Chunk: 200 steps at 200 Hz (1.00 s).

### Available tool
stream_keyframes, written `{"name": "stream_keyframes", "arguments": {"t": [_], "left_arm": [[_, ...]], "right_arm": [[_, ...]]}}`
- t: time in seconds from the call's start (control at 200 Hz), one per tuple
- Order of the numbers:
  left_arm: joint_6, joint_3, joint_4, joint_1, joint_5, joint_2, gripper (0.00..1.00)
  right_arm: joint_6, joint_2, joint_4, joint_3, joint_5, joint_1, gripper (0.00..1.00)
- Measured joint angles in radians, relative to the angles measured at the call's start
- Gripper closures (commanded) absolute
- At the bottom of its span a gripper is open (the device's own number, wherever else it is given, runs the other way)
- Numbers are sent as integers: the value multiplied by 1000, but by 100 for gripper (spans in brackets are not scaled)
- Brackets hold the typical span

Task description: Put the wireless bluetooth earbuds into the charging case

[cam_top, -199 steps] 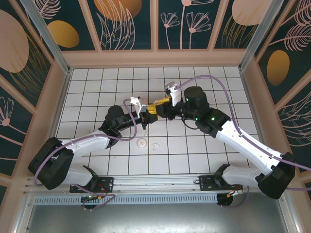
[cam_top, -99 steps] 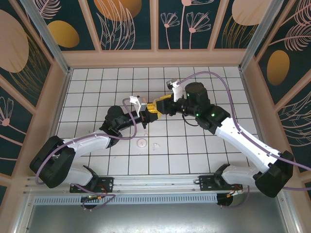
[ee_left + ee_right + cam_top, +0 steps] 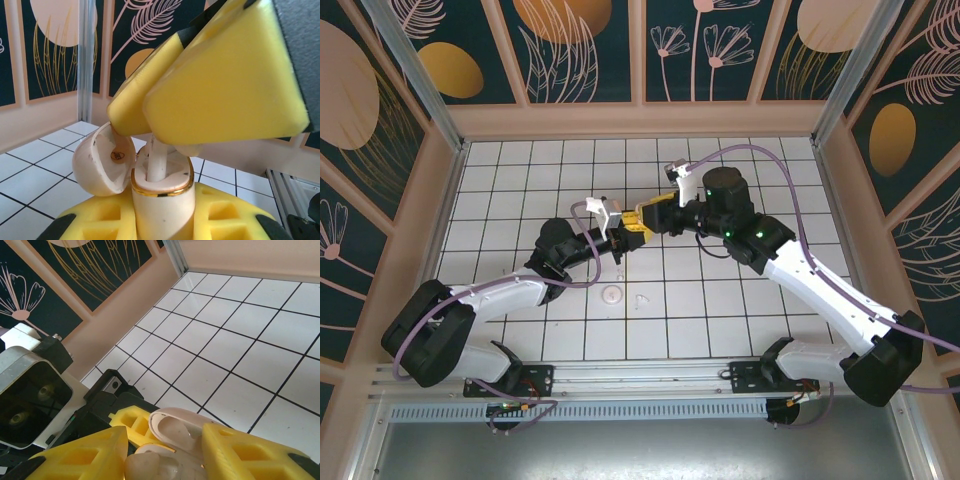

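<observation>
The right pincer's [image 3: 165, 460] 2 yellow fingers [image 3: 240, 450] stand apart, the open charging case [image 3: 172, 432] between them, over white tiles [image 3: 225, 355].

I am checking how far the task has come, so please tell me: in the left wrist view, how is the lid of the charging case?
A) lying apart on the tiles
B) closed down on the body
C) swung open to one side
C: the lid of the charging case stands hinged open at the left of the body, with its hollow inside showing to the camera.
</observation>
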Motion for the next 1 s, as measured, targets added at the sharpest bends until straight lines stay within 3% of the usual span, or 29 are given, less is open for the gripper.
{"name": "stream_keyframes", "arguments": {"t": [0.41, 0.811, 1.001], "left_arm": [[-31, 0, 23, 1, -6, 16, 87], [-29, 0, 23, 1, -21, 16, 87], [-23, 0, 21, 1, -35, 16, 87]], "right_arm": [[23, 27, -4, 18, 3, -12, 74], [34, 42, -11, 37, -3, -12, 72], [40, 43, -24, 47, -3, -10, 59]]}}
